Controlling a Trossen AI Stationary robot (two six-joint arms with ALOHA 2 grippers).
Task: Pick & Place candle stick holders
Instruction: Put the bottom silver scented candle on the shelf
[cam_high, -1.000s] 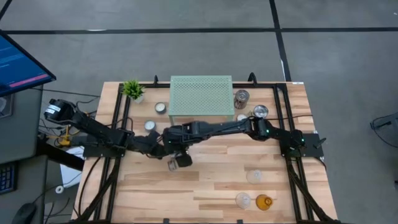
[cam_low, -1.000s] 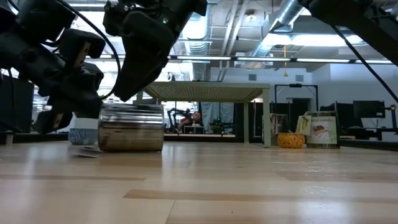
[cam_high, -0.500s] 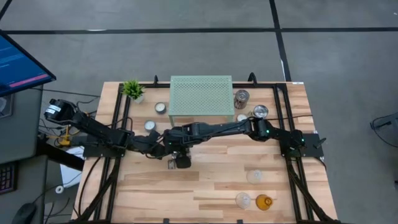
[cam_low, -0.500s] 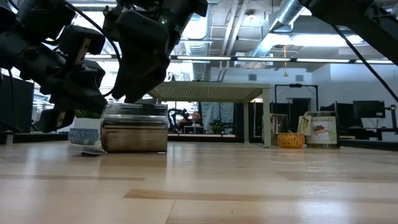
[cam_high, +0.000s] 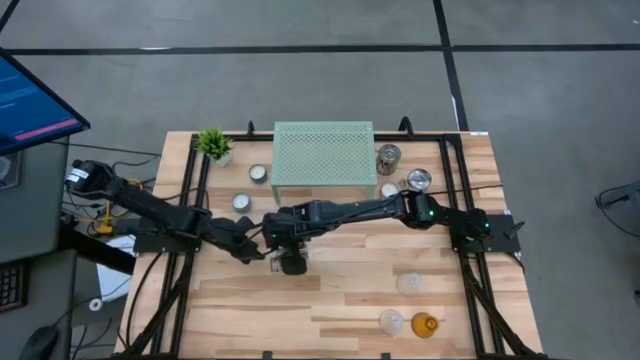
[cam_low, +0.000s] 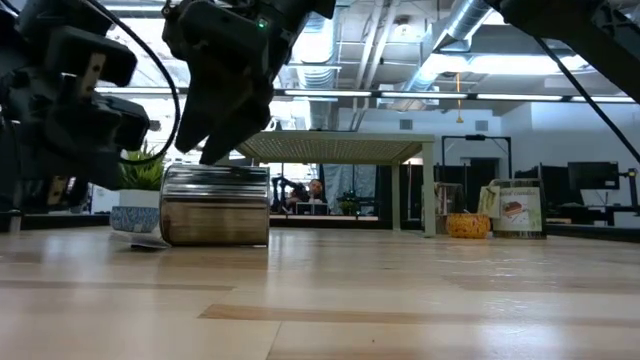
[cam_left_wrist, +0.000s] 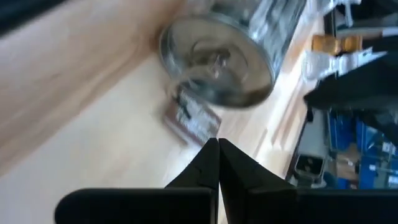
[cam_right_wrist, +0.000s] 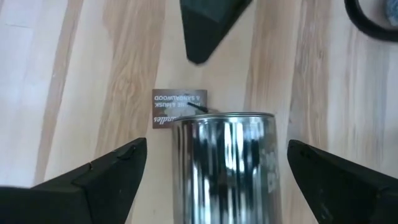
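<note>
Silvery jar (cam_right_wrist: 225, 163) between spread right fingers (cam_right_wrist: 102, 174)

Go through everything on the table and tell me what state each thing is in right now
Silvery jar: upright on the table, between the open fingers, not gripped.
Right tool: open, straddling the jar.
Left tool: shut, empty, beside the jar.
Brown tag: flat on the wood.

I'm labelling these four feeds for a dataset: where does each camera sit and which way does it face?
High: overhead, straight down on the table; both arms show.
Low: at tabletop height, looking level across; arms enter from above the silvery jar.
Left wrist: on the left arm, past the shut left gripper to the jar.
Right wrist: on the right arm, open right gripper straddling the jar.
All four share the jar.
</note>
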